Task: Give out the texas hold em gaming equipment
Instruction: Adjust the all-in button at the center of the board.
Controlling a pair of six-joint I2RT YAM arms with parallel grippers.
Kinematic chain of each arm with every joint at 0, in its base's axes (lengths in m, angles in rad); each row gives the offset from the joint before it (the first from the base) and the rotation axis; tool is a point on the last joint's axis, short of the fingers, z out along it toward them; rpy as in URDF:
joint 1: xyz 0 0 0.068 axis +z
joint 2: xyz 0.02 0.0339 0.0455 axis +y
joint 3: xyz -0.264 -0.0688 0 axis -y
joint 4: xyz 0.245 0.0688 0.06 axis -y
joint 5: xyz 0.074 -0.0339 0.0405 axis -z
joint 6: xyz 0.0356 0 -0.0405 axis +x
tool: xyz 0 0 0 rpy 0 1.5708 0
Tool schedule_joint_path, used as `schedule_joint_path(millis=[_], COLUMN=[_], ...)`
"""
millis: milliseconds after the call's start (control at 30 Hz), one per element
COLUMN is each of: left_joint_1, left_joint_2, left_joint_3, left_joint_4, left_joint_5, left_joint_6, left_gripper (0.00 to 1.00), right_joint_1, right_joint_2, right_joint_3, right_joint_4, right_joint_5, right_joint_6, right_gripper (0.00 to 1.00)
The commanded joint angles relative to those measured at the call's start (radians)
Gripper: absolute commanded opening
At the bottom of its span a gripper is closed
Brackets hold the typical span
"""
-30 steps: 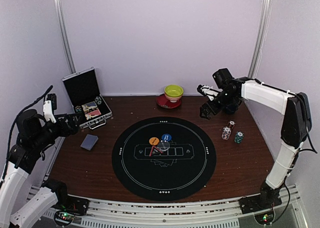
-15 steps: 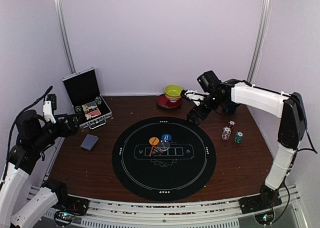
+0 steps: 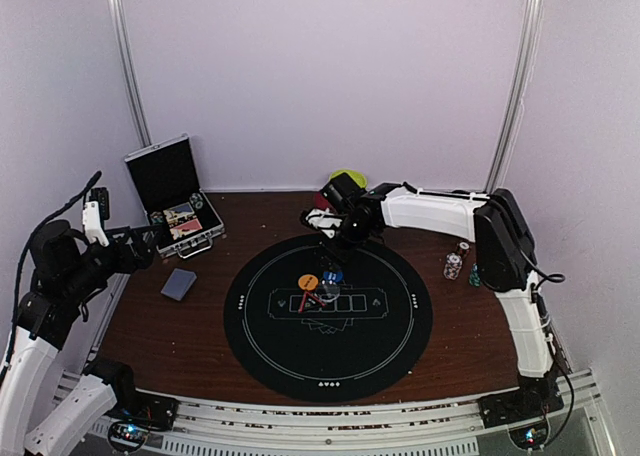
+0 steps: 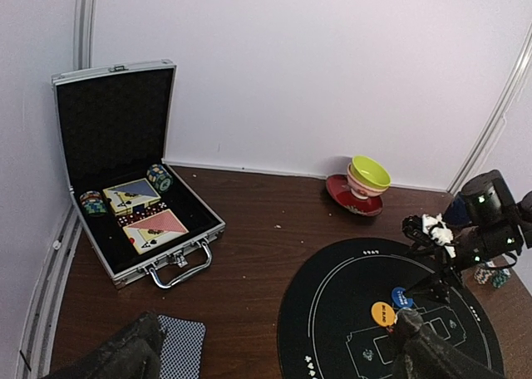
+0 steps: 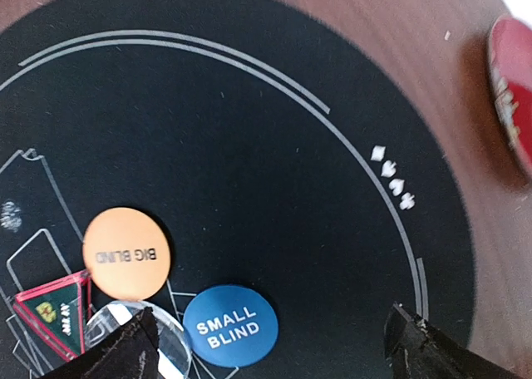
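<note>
1. Top external view, far left: my left claw (image 4: pixel 279 318) hangs off the table's left edge, fingers spread wide and gripping nothing. I judge it parked to leave the felt free.
2. Next comes the case (image 4: pixel 116 121), a metal-edged box lined with dark foam. Its lid stands upright so the contents can be reached. Two card packs and striped chips (image 4: pixel 158 178) sit in the tray.
3. Just in front of the case, the card deck (image 3: pixel 179 284) lies flat on the wood, patterned grey-blue back up. It is well apart from the mat, so no cards look dealt yet.
4. The round black mat (image 3: pixel 330 346) is matte, printed with thin white lines. Near its centre the orange button (image 5: pixel 126 253) reads BIG BLIND and the blue button (image 5: pixel 230 326) reads SMALL BLIND. Both are smooth flat discs, just beside each other.
5. My right claw (image 5: pixel 273 325) hovers just above the blue button, fingers wide apart and empty. I take it to be lining up a pick there.
6. Far right, small chip stacks (image 3: pixel 453 266) stand on bare wood, seemingly one player's share.
</note>
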Motion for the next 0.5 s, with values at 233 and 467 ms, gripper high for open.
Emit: schedule_joint_path(millis=[233, 467], left_joint_1=[0.014, 0.013], left_joint_2=[-0.007, -0.020], left_joint_3=[-0.010, -0.011], left_joint_4=[0.053, 0.053], left_joint_5=[0.013, 0.007], left_joint_6=[0.014, 0.014], left_gripper=[0.98, 0.98], right_joint_1=[0.039, 0.054], right_joint_2=[0.022, 0.024], right_joint_3=[0.008, -0.021], right_joint_4=[-0.060, -0.072], right_joint_5=[-0.013, 0.017], right_joint_6=[0.094, 0.104], right_gripper=[1.00, 1.00])
